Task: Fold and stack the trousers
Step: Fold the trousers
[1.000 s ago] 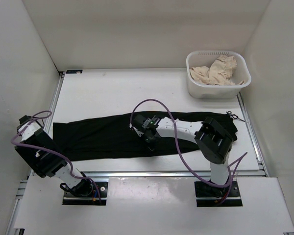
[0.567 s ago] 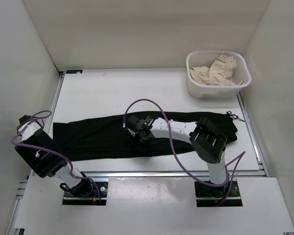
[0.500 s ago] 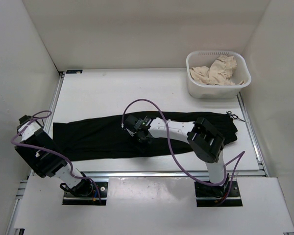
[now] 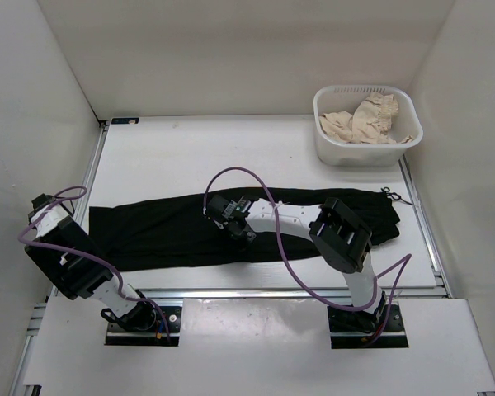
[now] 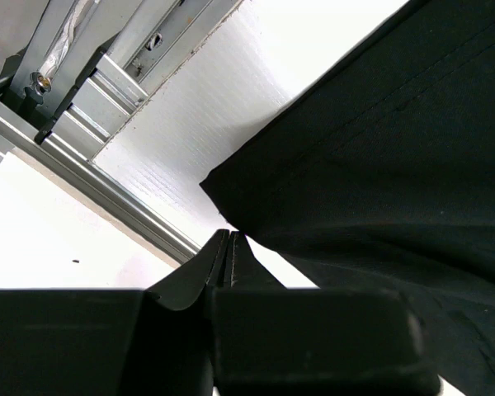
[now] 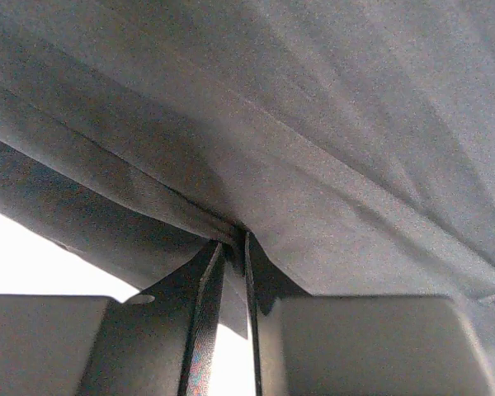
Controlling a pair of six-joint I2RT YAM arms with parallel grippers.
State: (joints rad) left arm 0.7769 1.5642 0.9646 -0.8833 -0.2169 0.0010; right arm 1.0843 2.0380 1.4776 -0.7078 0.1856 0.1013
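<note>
The right gripper [image 6: 231, 247] is nearly closed, its fingers [image 6: 205, 285] narrow and pinching a raised fold of the trousers [image 6: 330, 124] between the tips. In the top view this gripper [image 4: 240, 228] sits well to the left of the basket [image 4: 356, 153] and nearer the arms, about midway along the black cloth. The trousers [image 4: 165, 231] lie flat on the table [image 4: 198, 153] as one long dark strip. One end lies on the near side of the basket and apart from it, and the rest runs away from the basket to the table's opposite side. The left gripper [image 5: 229, 241] is closed with nothing between its fingers. Its tips are just beside the corner of the trouser end farthest from the basket, over bare table; whether they touch the cloth cannot be told. The basket is white with a slotted rim and stands upright at the far right corner of the table. In it lies a crumpled beige cloth [image 4: 368, 118] with a frilly edge, filling most of the bottom and staying below the rim.
</note>
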